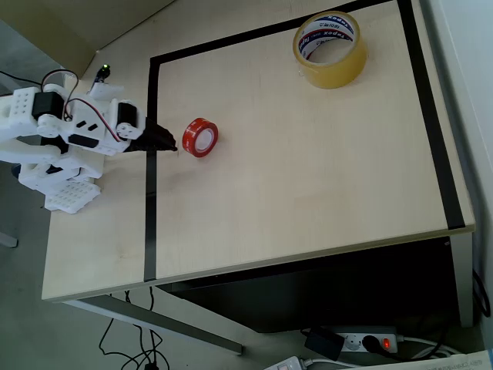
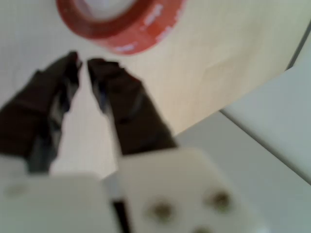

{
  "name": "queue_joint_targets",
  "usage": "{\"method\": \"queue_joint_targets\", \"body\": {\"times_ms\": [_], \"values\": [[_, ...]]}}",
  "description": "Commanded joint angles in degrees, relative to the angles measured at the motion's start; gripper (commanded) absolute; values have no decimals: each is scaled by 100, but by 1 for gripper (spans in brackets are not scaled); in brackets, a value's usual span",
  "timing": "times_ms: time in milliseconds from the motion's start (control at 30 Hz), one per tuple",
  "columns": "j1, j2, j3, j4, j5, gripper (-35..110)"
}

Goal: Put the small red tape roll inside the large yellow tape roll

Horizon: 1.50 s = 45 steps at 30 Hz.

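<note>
Yellow tape roll [image 1: 330, 49], the large one, lies flat near the table's [image 1: 308, 193] far edge at about one o'clock in the overhead view, touching the black border line [image 1: 151, 169] there. Bare wood stretches between it and the small red tape roll [image 1: 200, 137], which lies well apart just up and left of centre. Just left of the red roll sits the gripper [image 1: 169, 146], its dark fingers nearly together on nothing. In the wrist view the red roll [image 2: 121, 24] is blurred, cut off at twelve o'clock, just beyond the fingertips [image 2: 99, 65].
</note>
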State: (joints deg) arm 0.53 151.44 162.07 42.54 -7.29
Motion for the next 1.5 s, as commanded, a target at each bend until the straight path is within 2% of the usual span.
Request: {"method": "queue_joint_targets", "body": {"times_ms": [0, 333, 700, 1067, 1300, 1467], "values": [[-220, -668, -677, -369, -88, 0], [-334, -1626, -870, -1195, -105, 0], [-185, -1740, 114, -3709, -79, 0], [-141, -1397, 237, -3665, -88, 0], [-44, -1055, -387, -1362, -132, 0], [-70, -1081, -527, -1169, -132, 0]]}}
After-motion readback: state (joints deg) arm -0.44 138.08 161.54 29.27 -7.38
